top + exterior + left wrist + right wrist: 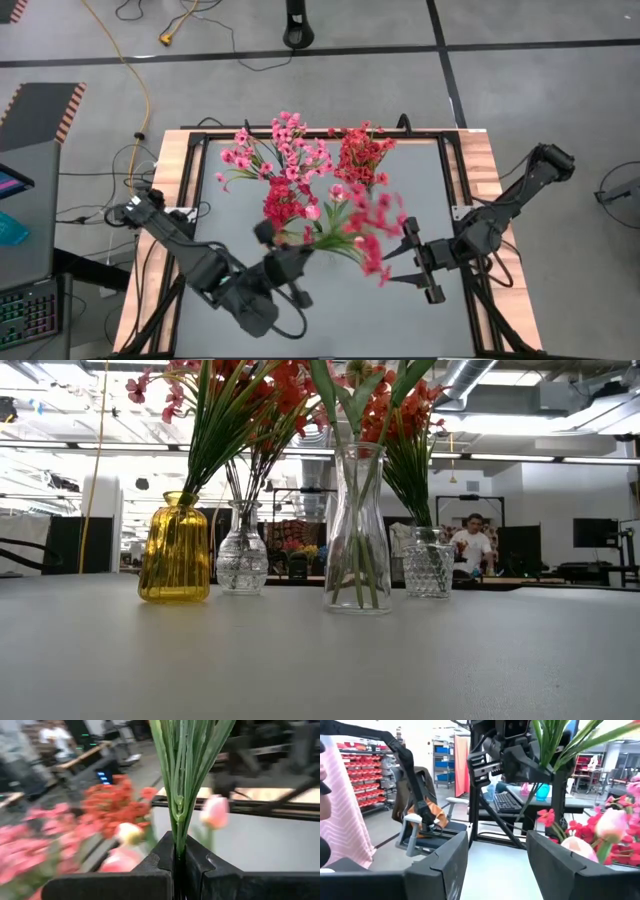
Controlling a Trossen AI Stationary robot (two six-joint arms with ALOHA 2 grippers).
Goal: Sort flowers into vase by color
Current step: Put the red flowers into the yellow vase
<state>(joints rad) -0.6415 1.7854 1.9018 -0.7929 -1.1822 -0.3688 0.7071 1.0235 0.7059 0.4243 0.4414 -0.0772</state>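
L end effector [179,865] clamped tight on bunch of green stems [184,780], over worktop [420,200] centre, toward near edge. R end effector [497,855] fingers spread wide, nothing between them, near worktop's right edge, just beside overhanging blooms. Flowers [300,165] – pink, magenta, red clusters plus pale tulip buds [216,811] – stand in four vases mid-worktop: amber vase [176,548], small clear vase [241,560], tall clear vase [357,530], faceted glass vase [428,563]. Person [470,545] in room beyond.
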